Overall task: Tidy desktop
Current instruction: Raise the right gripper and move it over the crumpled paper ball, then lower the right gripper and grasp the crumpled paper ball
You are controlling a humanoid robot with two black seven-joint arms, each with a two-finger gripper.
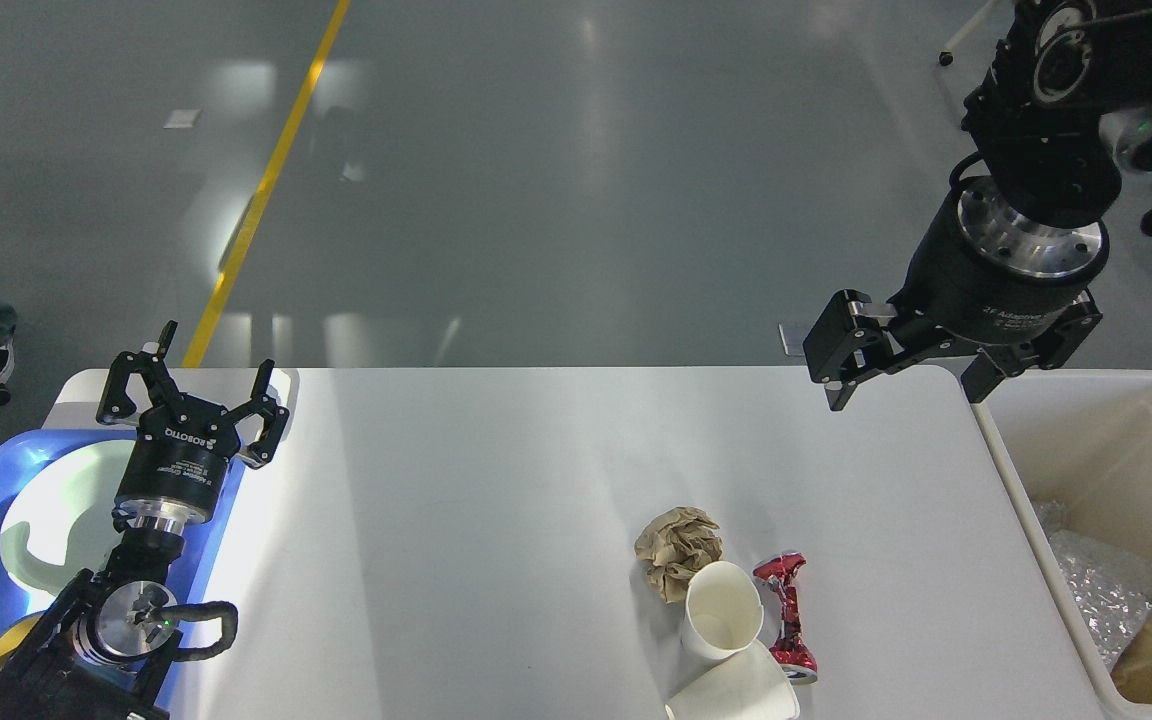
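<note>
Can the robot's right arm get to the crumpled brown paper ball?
Probably yes. The right gripper hangs open above the desktop, and nothing stands between it and the paper ball; the cups sit on its near side.

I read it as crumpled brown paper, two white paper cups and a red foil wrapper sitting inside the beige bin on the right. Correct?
Not quite. The head view shows the crumpled brown paper, two white paper cups and red foil wrapper lying on the white desktop, left of the beige plastic bin, not inside it.
</note>
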